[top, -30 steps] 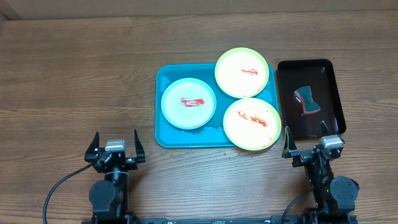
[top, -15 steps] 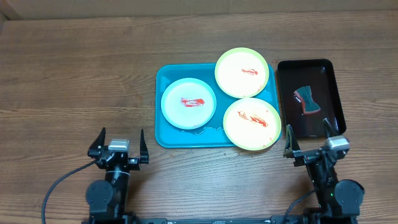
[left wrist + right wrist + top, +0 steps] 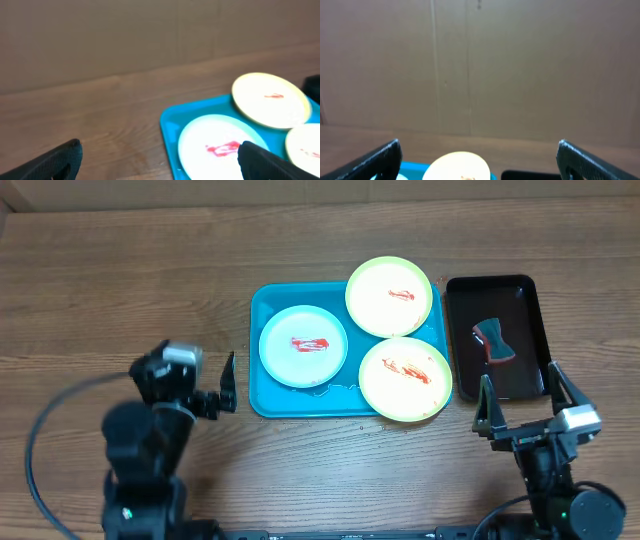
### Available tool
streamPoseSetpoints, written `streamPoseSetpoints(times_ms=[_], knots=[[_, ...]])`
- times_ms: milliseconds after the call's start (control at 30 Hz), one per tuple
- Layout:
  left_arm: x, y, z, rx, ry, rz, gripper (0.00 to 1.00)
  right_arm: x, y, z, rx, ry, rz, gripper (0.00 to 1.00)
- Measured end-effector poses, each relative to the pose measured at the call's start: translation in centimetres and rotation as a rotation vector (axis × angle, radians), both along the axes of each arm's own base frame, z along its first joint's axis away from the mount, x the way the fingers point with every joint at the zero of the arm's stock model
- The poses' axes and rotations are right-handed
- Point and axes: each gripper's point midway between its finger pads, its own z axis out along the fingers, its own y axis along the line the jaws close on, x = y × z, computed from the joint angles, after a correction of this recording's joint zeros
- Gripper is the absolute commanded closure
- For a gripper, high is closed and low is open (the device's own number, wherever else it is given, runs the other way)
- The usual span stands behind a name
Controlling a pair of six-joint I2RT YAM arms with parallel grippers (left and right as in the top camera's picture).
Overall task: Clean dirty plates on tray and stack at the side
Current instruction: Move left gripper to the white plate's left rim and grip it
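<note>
Three round plates: one pale blue-white plate and two pale yellow-green plates. Three red smears, one per plate. Two trays: one turquoise tray, one black tray. One dark grey-and-red object. Two robot grippers: left gripper, right gripper. One wooden table.

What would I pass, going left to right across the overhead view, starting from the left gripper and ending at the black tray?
left gripper → pale blue-white plate → far yellow-green plate and near yellow-green plate, roughly level left to right → black tray
</note>
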Motion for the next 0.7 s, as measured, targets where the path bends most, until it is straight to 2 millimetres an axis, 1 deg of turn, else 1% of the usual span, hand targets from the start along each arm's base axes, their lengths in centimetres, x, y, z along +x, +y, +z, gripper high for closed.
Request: streamPoseSetpoints(times_ms=[100,200,300,367,500,567,633,700], knots=[[1.1,-0.4,0.5,-0.003,0.126,-0.028,0.0,0.5,0.0,1.0,0.0,0.068,0.002,0.0],[2.2,-0.6,1.4,-0.009,0.248,-0.047,0.0,1.4,0.0,1.9,-0.001,0.154,0.003,0.0],[3.1,-0.7,2.4,-0.012,0.359,-0.057,0.0,2.6,0.1,2.5,0.0,0.26,0.003,0.0],[3.6,-1.1,3.3,-0.008,0.423,-0.075,0.0,3.4,0.1,2.3,-0.001,0.38,0.003,0.0],[4.4,-2.7,4.6,0.004,0.51,-0.126,0.0,5.3,0.1,3.0,0.0,0.574,0.003,0.0],[5.0,-3.9,5.0,0.012,0.539,-0.159,0.0,6.1,0.0,3.1,-0.002,0.674,0.002,0.0],[5.5,-5.0,4.9,0.019,0.564,-0.189,0.0,6.8,0.1,3.1,-0.006,0.76,0.004,0.0],[6.1,-6.3,4.0,0.03,0.597,-0.221,0.0,7.5,0.0,2.8,-0.021,0.85,0.007,0.0]])
